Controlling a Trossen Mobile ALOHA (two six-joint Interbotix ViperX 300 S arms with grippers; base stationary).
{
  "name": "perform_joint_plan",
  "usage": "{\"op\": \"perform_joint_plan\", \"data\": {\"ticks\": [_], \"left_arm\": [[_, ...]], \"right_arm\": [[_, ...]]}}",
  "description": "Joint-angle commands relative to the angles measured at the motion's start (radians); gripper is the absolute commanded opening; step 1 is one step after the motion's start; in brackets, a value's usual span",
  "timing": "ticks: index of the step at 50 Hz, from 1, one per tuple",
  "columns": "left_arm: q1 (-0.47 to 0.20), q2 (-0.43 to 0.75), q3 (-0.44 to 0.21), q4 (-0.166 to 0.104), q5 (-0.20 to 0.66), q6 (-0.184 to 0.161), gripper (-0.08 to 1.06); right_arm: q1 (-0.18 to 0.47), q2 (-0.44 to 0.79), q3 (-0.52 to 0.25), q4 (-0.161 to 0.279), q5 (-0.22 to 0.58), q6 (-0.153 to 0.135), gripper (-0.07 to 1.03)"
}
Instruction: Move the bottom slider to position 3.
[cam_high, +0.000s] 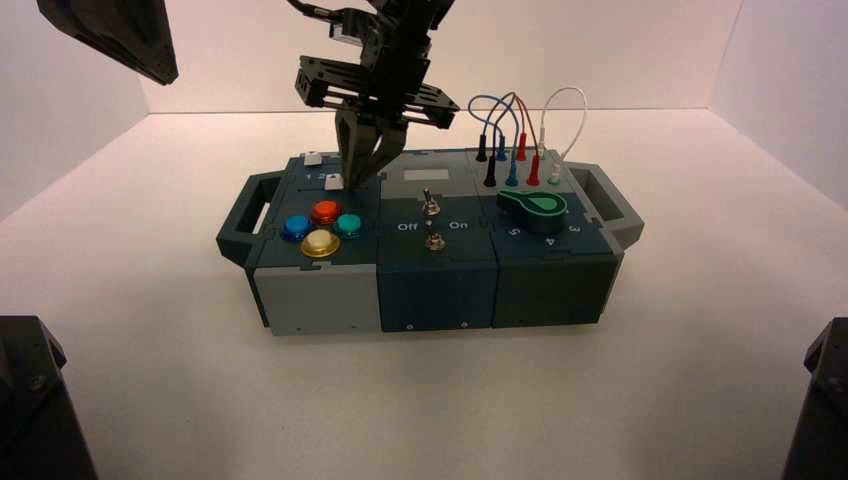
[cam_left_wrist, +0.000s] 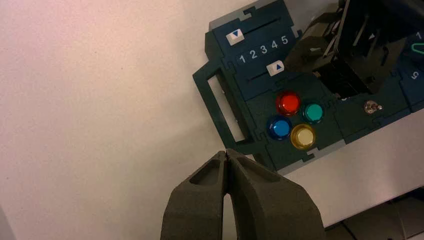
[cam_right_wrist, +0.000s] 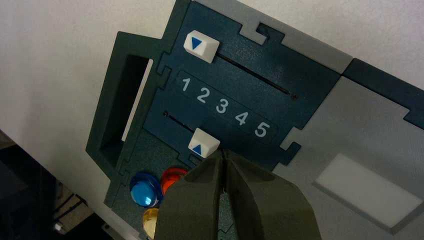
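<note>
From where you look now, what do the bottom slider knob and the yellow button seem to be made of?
The bottom slider knob, just beside the shut right gripper, looks like matt white plastic: opaque, dull, with a printed blue triangle. The yellow button looks like glossy clear-tinted plastic, since it shows bright glints. The left gripper waits off the box.

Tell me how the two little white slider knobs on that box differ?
The top slider sits at the track's end, by digit 1; the bottom slider sits farther along, about under digit 3. The top slider's blue triangle points toward the digits from above, the bottom slider's from below. The shut right gripper is beside the bottom one. Both are white.
</note>
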Motion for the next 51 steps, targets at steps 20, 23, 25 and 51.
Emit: {"op": "perform_joint_plan", "data": {"ticks": [20,23,25,51], "left_arm": [[-0.003,-0.006,-0.021,0.009,0.006,0.008,-0.03],[-0.003,-0.006,-0.02,0.011,0.006,0.008,-0.03],[-0.003,-0.008,-0.02,0.011,0.006,0.008,-0.03],[-0.003,-0.018,-0.02,0.02,-0.015,0.008,-0.03]], "right_arm": [[0.009,-0.038,0.002,-0.029,-0.002,-0.003,-0.02],[0.009,-0.049,0.009,-0.037,-0.002,-0.003,-0.02],[0.009,-0.06,0.018,-0.044,-0.002,-0.005,-0.02],[0.011,-0.23,0.178,-0.071,0.066,-0.005,-0.02]]}}
